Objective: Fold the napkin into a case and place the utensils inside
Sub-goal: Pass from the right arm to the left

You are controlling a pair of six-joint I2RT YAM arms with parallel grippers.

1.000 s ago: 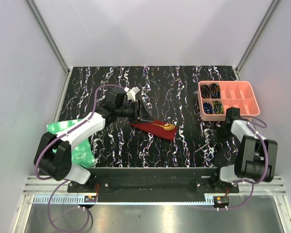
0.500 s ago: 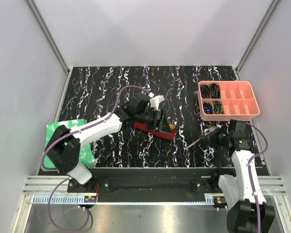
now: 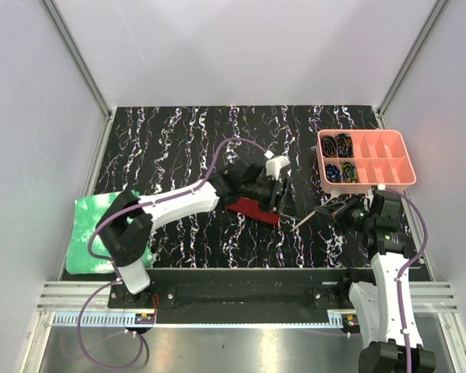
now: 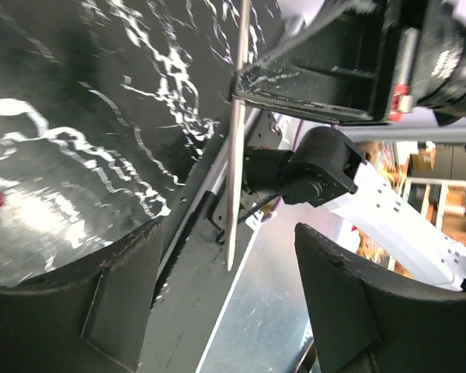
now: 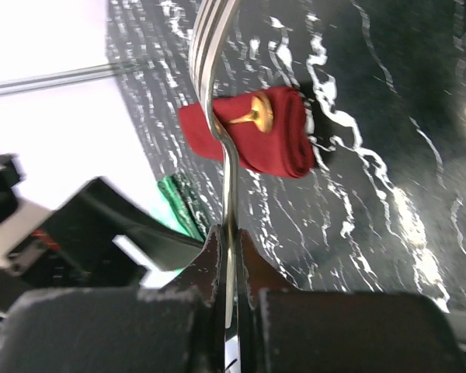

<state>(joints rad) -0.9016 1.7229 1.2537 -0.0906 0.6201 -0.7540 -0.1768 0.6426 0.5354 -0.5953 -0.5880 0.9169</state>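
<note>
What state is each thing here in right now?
Napkin case, folded, gold utensil showing at its fold.
Fork, held off the table.
Right gripper, shut on fork.
Left gripper, open, empty.
Pink tray, some compartments filled.
Green sheet, crinkled.

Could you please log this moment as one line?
left gripper: open, by case | right gripper: shut on fork, handle toward case | gold utensil: on case

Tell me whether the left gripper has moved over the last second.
Yes. The left gripper has travelled right in the top view, closer to the pink tray, which stayed put.
</note>
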